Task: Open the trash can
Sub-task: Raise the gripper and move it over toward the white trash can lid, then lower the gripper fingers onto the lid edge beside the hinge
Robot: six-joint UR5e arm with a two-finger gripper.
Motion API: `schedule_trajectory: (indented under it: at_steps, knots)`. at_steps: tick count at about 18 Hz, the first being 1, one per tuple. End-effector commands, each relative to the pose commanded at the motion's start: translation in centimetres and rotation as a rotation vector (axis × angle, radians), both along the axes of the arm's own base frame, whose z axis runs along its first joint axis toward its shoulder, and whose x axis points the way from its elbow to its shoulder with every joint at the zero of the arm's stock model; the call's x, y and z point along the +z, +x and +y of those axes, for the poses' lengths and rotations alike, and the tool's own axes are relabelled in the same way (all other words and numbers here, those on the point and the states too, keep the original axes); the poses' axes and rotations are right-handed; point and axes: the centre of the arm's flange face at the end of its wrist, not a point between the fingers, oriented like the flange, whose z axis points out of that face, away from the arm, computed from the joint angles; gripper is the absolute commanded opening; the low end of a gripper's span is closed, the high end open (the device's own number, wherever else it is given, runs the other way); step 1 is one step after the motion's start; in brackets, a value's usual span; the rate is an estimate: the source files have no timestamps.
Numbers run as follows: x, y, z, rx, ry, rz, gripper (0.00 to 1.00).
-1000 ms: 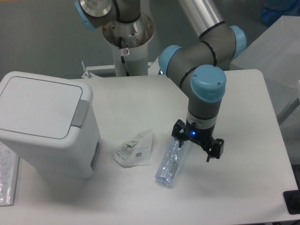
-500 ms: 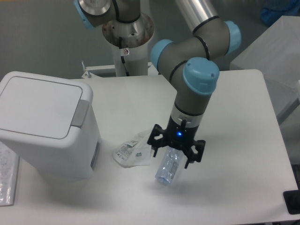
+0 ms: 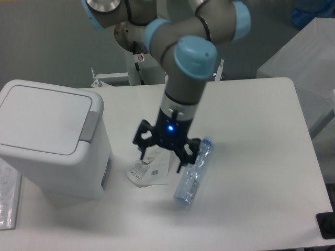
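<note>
Nearest the camera, at the left edge, a flat clear plastic packet (image 3: 8,196) lies partly out of view beside the base of the trash can. Toward the middle of the white table (image 3: 261,157), a clear plastic bottle (image 3: 193,173) lies on its side, its blue cap pointing away and to the right. Just left of it sits a crumpled white wrapper (image 3: 148,168) with printed labels, flat on the table surface. The end effector (image 3: 165,152) hangs directly above that wrapper, its black fingers (image 3: 143,147) spread wide apart and pointing down, with nothing between them; a small blue light glows on its body. One finger tip on the right looks close to the bottle in this view, though it is well above the table and does not touch it. The trash can (image 3: 49,138) stands at the left side of the table, a large boxy white bin with rounded corners; its flat lid (image 3: 42,117) lies shut, and the grey push-button tab (image 3: 89,125) runs along the lid's right edge, facing the arm. The end effector is well apart from the can, to its right. Behind, the arm's grey links and light blue joint caps rise to the pedestal (image 3: 141,52) at the table's far edge.
</note>
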Motion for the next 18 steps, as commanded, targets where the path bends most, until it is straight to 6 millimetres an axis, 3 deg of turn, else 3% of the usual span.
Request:
schedule_trajectory:
  at_steps: [5, 8, 12, 18]
  knots:
    - [4.2, 1.9, -0.2, 0.062, 0.091, -0.036, 1.0]
    - [5.5, 2.9, -0.6, 0.06, 0.127, -0.052, 1.0]
    - [5.6, 4.0, -0.6, 0.047, 0.129, -0.054, 1.0]
    - [3.3, 6.6, 1.2, 0.029, 0.092, -0.105, 1.0]
